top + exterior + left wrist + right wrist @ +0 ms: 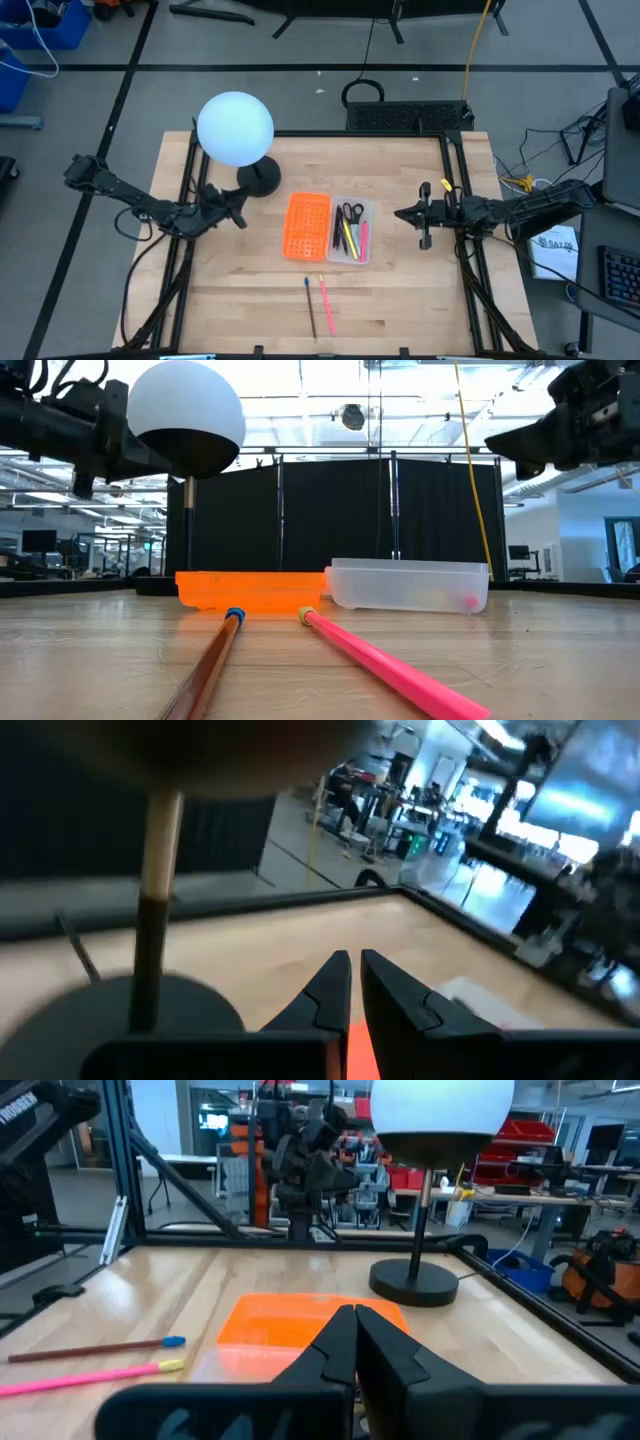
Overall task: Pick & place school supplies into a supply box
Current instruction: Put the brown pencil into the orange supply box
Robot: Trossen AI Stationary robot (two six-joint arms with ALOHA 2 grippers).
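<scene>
Both dark arms hover above the wooden table (400, 300), fingers pressed together and holding nothing: the left gripper (240, 208) beside the white globe lamp (236, 128), the right gripper (400, 213) just right of the clear plastic supply box (366, 240). A brown pencil (310, 307) and pink pencil (326, 303) lie near the front edge.

The small shallow tray of clear translucent plastic (352, 232) sits near the middle of the wooden table (250, 290), joined on its left side to the orange perforated panel (306, 227). Inside the tray lie the black-handled metal scissors (348, 212) and several thin pens (352, 240). In front of the tray, on the bare table, a dark brown pencil (310, 307) lies just left of a pink pencil (326, 302). The round white globe lamp on a black base (236, 130) stands behind and left of the panel.
</scene>
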